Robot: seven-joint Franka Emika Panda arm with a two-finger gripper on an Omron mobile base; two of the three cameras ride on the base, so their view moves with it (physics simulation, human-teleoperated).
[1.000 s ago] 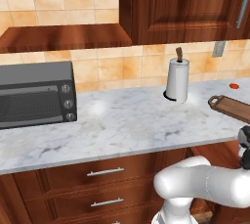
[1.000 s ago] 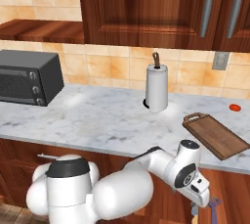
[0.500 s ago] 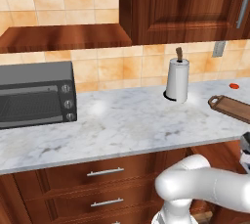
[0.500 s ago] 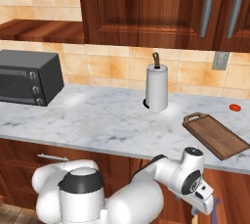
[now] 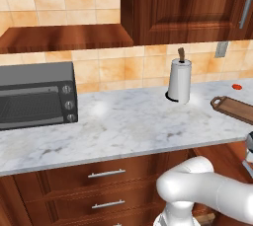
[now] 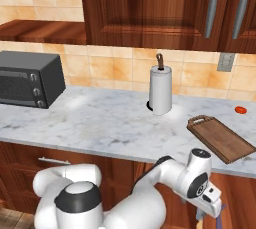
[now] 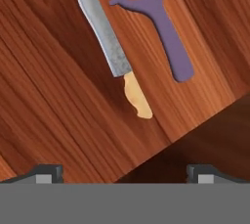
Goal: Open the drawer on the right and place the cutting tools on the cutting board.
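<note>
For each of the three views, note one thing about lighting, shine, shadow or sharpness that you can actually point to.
Left base view: pale glossy patches on the marble counter, no harsh glare. Right base view: the cutting board is evenly lit. Hand view: the knife and purple peeler lie on the drawer floor with slightly soft edges and hardly any shadow.

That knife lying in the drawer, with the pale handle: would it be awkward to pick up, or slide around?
Probably fiddly. The knife lies flat on the drawer floor, so the open end effector has little height to pinch. It looks rigid, so it shouldn't bend. Being thin and flat, it likely skids rather than rolls if nudged, perhaps toward the purple peeler beside it.
</note>
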